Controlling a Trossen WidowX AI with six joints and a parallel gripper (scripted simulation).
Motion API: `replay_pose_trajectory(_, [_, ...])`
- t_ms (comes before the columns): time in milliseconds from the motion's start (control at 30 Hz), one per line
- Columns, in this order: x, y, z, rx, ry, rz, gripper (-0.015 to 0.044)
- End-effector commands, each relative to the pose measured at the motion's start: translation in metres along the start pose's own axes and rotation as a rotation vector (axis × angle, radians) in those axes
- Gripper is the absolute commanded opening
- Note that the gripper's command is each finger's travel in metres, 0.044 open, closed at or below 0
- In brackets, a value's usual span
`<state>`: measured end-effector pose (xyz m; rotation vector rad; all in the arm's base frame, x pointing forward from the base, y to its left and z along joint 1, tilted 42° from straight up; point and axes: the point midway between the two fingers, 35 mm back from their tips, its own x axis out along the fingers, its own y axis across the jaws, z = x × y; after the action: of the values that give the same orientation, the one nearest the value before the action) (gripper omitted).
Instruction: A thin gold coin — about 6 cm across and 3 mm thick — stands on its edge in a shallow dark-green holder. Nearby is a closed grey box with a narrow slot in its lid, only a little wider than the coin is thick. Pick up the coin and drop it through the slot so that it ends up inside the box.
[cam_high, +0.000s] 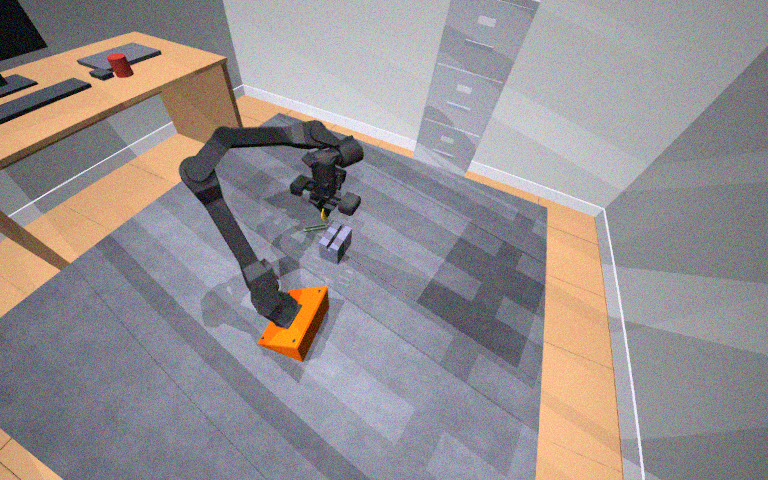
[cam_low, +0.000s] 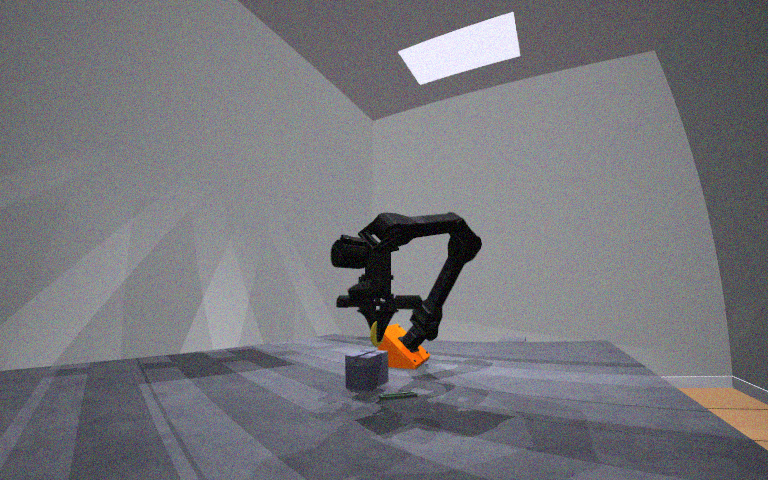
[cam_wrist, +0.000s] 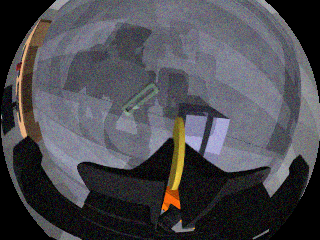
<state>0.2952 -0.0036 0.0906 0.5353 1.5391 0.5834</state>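
My gripper is shut on the gold coin, which hangs edge-down from the fingertips. The closed grey box stands on the mat, lower than the coin. In the wrist view the coin overlaps the box's left edge, left of the dark slot, and runs roughly along the slot's direction. The coin is clear of the lid in the exterior view. The green holder lies empty beside the box.
The orange base of the arm stands on the grey patterned mat, near the box. A wooden desk with a red cup stands at the left. A filing cabinet is at the back wall.
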Motion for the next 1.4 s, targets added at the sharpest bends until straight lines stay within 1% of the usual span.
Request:
replay_pose_trajectory(0, [0.002,-0.013,-0.007,0.001,0.007,-0.001,0.0])
replay_pose_trajectory(533, [0.004,-0.045,-0.028,0.0,0.01,0.005,0.0])
replay_pose_trajectory(900, [0.002,-0.04,-0.025,0.003,0.003,0.004,0.0])
replay_pose_trajectory(1367, [0.004,-0.047,-0.031,-0.008,0.003,0.004,0.0])
